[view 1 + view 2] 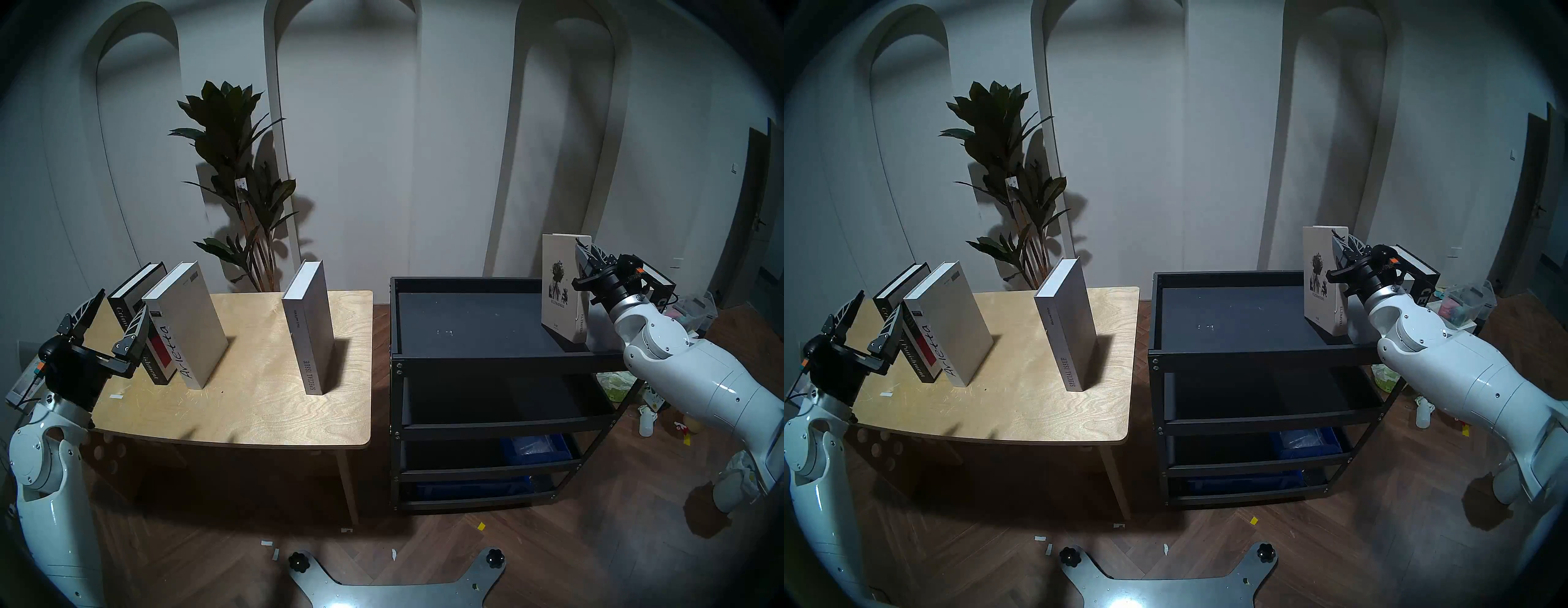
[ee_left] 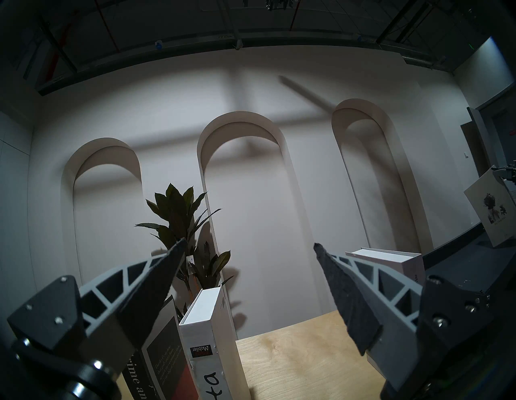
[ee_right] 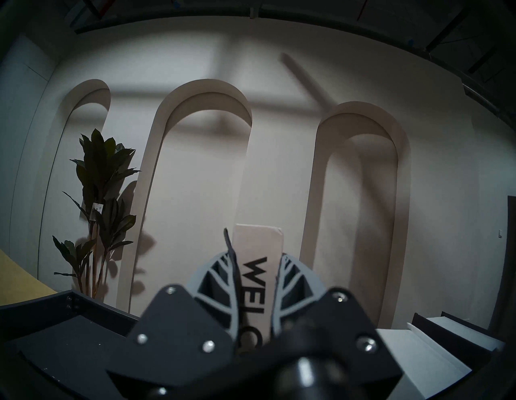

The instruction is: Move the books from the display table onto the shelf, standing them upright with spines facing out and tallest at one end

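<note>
Right gripper (image 3: 255, 282): jaws closed on spine of beige illustrated Welcome book (image 3: 258, 251), upright at right end of black shelf (image 1: 466, 327). Left gripper (image 1: 112, 318): jaws fully open, empty, near left edge of tabletop (image 1: 254, 403). On tabletop: Crime and Punishment (image 1: 127, 305) and Arietta (image 1: 186, 327) leaning together, Special Issue (image 1: 309, 331) upright, apart.
</note>
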